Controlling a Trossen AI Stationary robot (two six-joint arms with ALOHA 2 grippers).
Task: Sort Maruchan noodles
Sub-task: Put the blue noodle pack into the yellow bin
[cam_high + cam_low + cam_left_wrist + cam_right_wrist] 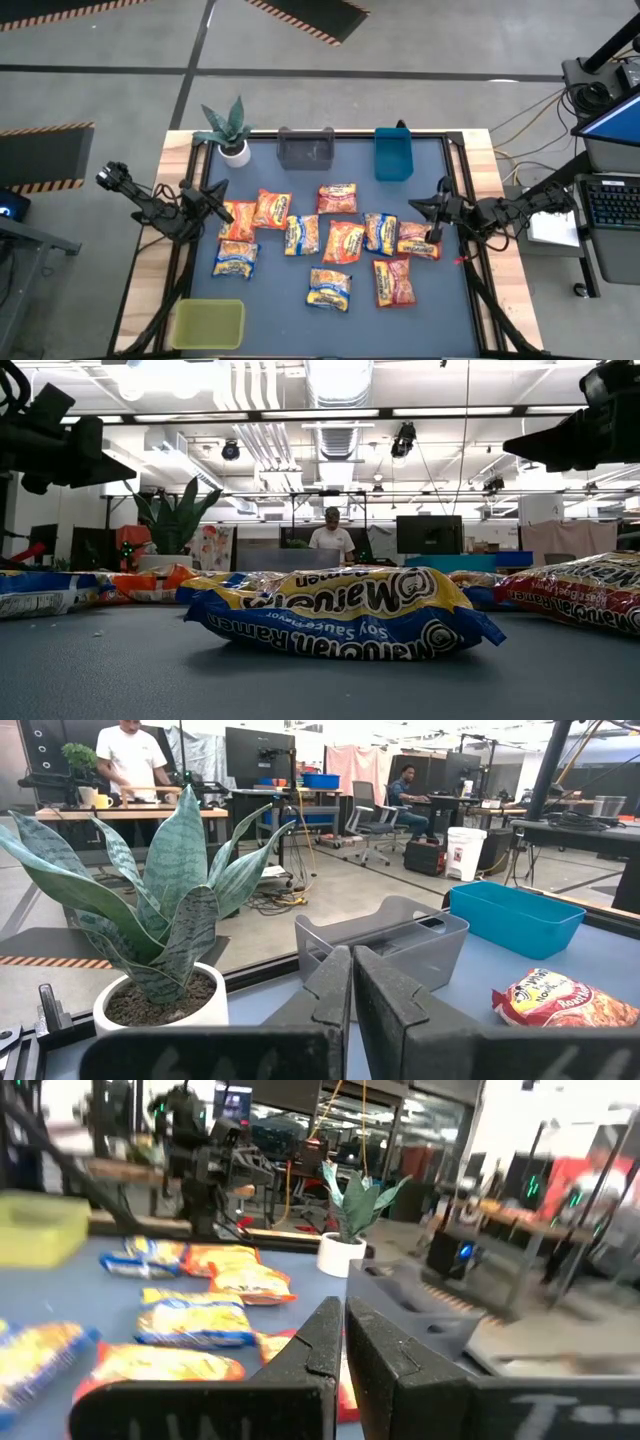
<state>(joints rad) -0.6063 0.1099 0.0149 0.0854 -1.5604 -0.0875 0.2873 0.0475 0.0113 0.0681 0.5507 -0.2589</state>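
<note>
Closest to the low camera, a yellow-and-blue packet (340,615) lies flat on the table (280,310), its printing seen upside down. From above, ten Maruchan noodles packets (343,241) are counted, spread over the middle of the dark mat between the two arms. Four are yellow with blue, among them one at the near middle (330,288) and one at the left (235,259). About four are orange, such as the one by the left arm (272,209), and about two are red-pink, such as the one at the near right (393,282); the exact split of orange and red-pink cannot be told with certainty. Several packets touch or overlap at their edges.

Three bins are seen: a grey bin (305,148) and a blue bin (393,154) at the far edge, and a yellow-green bin (209,323) at the near left corner. One potted plant (229,130) stands at the far left corner.

The left hand (226,212) is held closed and empty at the left of the packets. The right hand (419,206) is likewise closed and empty, at the right of them.

Two people are seen in the room beyond.
</note>
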